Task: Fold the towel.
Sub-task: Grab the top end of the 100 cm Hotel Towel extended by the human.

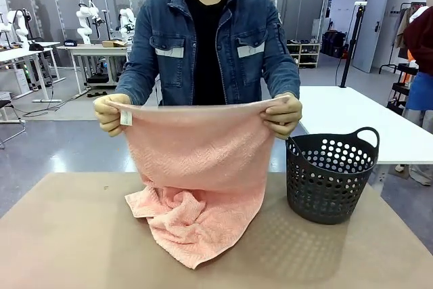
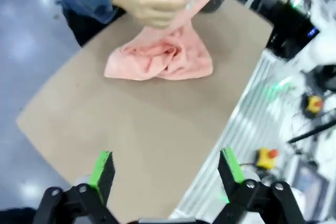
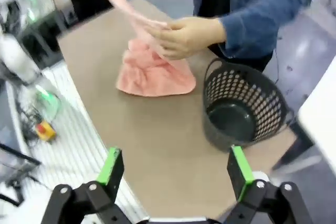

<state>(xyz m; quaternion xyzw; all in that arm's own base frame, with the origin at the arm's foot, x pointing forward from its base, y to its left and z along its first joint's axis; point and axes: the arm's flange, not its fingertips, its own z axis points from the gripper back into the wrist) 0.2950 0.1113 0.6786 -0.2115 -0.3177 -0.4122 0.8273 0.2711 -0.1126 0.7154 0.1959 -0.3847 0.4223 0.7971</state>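
The person at the far side holds the salmon-pink towel [image 1: 199,167] up by its top two corners, one hand at each corner. A small white tag [image 1: 126,118] hangs near the corner at picture left. The towel's lower part lies bunched on the brown table [image 1: 67,235]. In the left wrist view my left gripper [image 2: 167,169] is open above the table, well short of the towel [image 2: 168,59]. In the right wrist view my right gripper [image 3: 176,170] is open too, above the table's near edge, with the towel [image 3: 152,74] and the person's hand [image 3: 186,35] farther off.
A dark perforated basket [image 1: 330,175] with a handle stands empty on the table to the right of the towel, also seen as the basket [image 3: 241,108] in the right wrist view. A red-buttoned yellow box [image 2: 266,157] lies beside the table.
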